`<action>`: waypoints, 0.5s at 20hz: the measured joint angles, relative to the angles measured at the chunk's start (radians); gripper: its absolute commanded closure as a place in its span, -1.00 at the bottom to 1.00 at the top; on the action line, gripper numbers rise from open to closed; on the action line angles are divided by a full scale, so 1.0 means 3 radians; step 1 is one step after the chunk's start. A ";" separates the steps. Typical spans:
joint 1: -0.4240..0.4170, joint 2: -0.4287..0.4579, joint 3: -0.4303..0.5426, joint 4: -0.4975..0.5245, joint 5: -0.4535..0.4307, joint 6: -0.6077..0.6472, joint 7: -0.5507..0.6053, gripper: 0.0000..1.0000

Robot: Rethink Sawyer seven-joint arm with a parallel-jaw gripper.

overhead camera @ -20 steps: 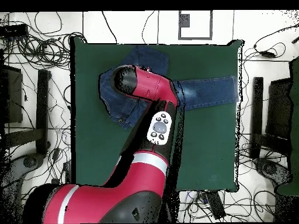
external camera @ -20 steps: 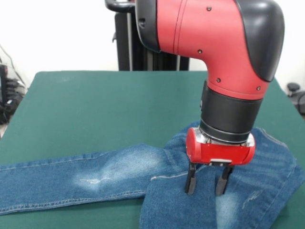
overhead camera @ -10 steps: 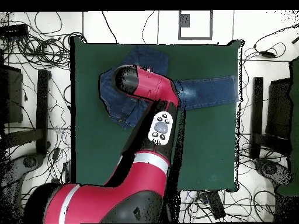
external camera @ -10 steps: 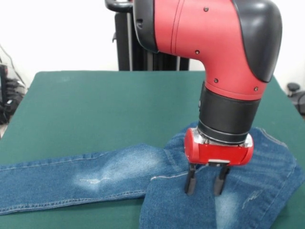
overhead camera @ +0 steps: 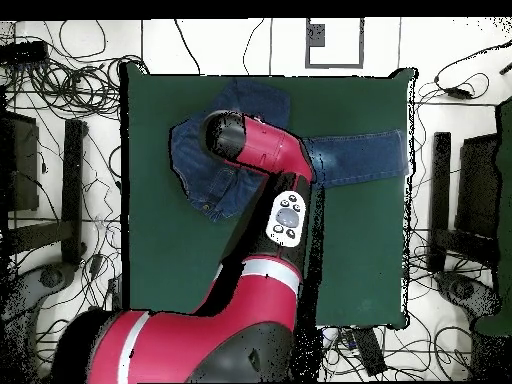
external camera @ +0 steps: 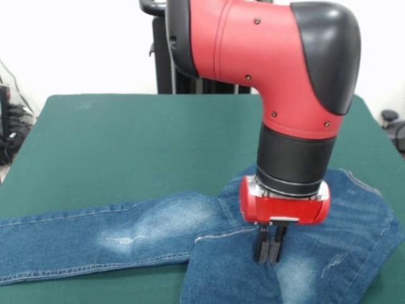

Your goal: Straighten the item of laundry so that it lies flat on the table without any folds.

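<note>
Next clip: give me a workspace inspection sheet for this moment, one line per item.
Surface: table, dark green cloth top, mostly bare.
Job's things: jeans, one leg stretched out flat, the rest folded over in a bunched heap under the arm; not yet flat.
Clutter: nothing seen on the table.
End effector: end effector, fingers together, pinching denim at the folded part.
Cables: many loose cables on the floor around the table.
Surroundings: white wall behind; black stand at the table's far side.
</note>
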 measured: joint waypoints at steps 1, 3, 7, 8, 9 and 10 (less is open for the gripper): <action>-0.0014 0.0000 0.0014 0.0004 0.0000 0.0000 0.0000 1.00; -0.0031 0.0000 0.0031 0.0011 0.0001 0.0000 0.0000 1.00; -0.0020 -0.0003 0.0033 0.0022 0.0000 -0.0001 0.0000 1.00; -0.0018 -0.0004 0.0033 0.0024 0.0001 -0.0001 0.0000 1.00; -0.0016 -0.0006 0.0033 0.0026 0.0000 -0.0001 0.0000 1.00; -0.0014 -0.0010 0.0033 0.0028 0.0000 -0.0001 0.0000 1.00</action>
